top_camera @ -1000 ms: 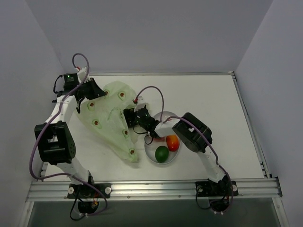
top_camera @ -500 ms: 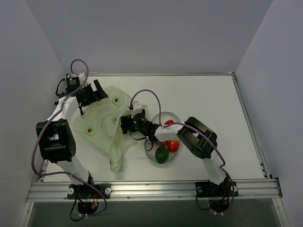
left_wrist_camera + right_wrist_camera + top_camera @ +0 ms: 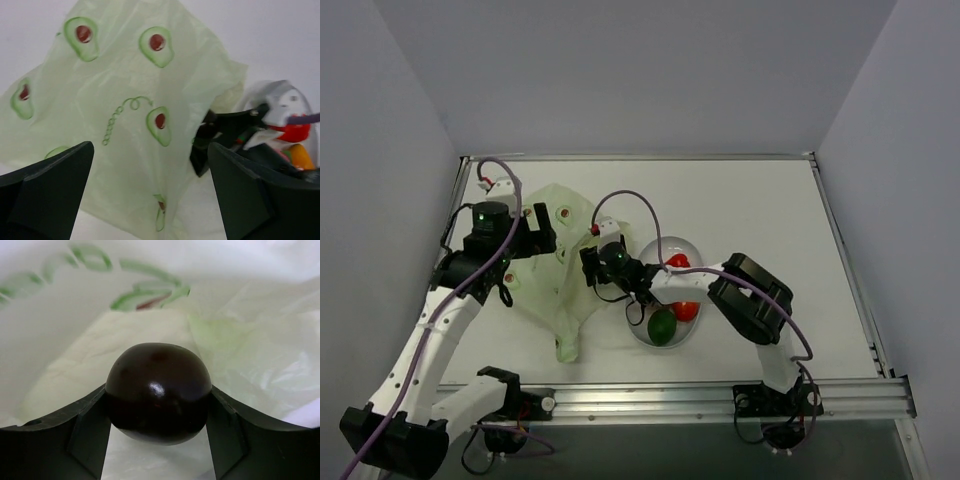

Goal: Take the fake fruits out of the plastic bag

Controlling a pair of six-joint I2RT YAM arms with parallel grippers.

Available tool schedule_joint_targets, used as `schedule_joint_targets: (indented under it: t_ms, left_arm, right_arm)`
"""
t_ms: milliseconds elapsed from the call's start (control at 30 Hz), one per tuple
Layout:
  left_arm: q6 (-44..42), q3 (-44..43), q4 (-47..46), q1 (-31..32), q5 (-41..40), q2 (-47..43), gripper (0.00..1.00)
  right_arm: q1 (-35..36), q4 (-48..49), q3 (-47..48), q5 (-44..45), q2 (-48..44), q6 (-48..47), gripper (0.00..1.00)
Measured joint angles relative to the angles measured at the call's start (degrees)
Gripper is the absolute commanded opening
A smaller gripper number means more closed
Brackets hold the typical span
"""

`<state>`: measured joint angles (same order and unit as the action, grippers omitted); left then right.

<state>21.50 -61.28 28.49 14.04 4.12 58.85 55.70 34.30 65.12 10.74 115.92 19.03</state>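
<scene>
Between fingers of right claw (image 3: 158, 407): dark ball (image 3: 158, 382), clenched firm, bag (image 3: 240, 350) film all round. Best pull straight back w/o snagging; left claw (image 3: 150, 155) released, bag ahead.

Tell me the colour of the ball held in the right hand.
The ball is glossy dark purple-black; the right wrist view shows it best.

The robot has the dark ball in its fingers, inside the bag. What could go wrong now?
1. The dark purple-black ball is round and glossy, and the right gripper pinches it only at its sides. It might slip and fall into the plastic bag.
2. The left gripper is open and is not holding the bag. The thin bag might drag along when the ball is pulled out.
</scene>
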Motion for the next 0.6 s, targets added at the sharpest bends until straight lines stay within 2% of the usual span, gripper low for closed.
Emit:
schedule_joint_targets:
  t_ms: [100,167,333,500,600]
  left_arm:
    - [-0.44,1.42,3.76,-0.74,-6.40,-3.72,0.96]
    - [-0.46,1.86,4.92,-1.09,-7.30,-5.60,0.96]
    - [-0.35,4.13,5.25,1.11,-4.26,-9.33,0.95]
    - [-0.44,7.54,5.42,2.47,0.68,-14.71,0.95]
    - [-0.39,10.93,4.28,2.47,3.67,-20.09,0.95]
  right_arm:
    - [0.70,-2.01,0.00,1.36,-4.04,-0.87,0.40]
    - [1.42,-3.45,-0.07,2.10,-7.69,-1.14,0.40]
    - [2.25,-7.15,-2.47,3.48,-16.85,-0.94,0.39]
    - [1.88,-11.26,-10.67,5.75,-26.27,0.37,0.38]
    - [-1.01,-14.12,-14.49,4.59,-31.32,1.09,0.38]
